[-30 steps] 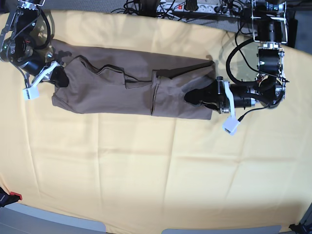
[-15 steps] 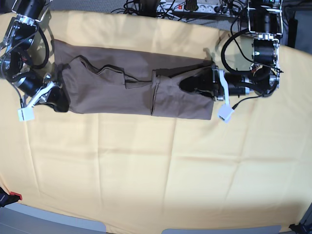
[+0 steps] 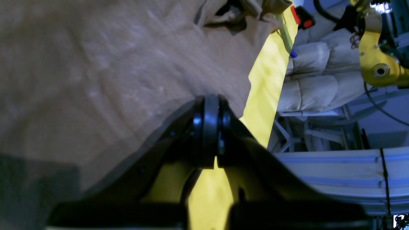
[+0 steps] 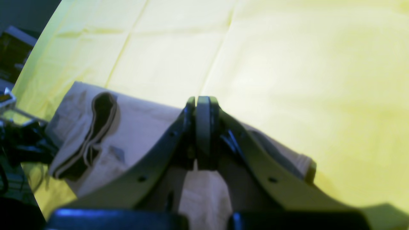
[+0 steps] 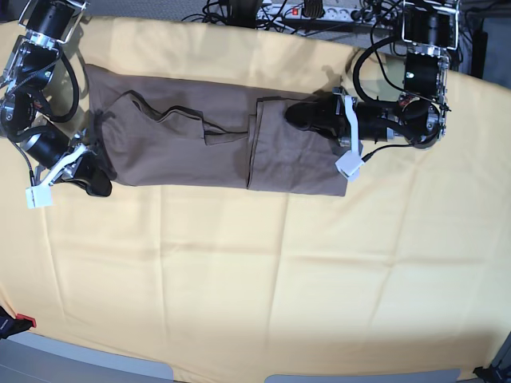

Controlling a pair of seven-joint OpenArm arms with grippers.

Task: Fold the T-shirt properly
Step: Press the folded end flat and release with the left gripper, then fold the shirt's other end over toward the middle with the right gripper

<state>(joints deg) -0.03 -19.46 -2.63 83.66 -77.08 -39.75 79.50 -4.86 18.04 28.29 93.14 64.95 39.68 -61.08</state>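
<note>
- Base view is showing the left tool (image 5: pixel 302 114) lying over the shirt (image 5: pixel 184 144) near its upper right corner, jaws clenched; whether cloth is pinched between them I cannot tell.
- Right tool (image 5: pixel 97 182) is sitting clenched at the shirt's lower left corner, apparently holding nothing.
- Shirt is lying as a long band across the far part of the bench (image 5: pixel 263 271), already folded lengthwise, with rumples near its middle.
- Risk, as I judge it: a clenched tool dragging across the fabric could bunch the layers and skew the fold; rumples may get pressed in.
</note>
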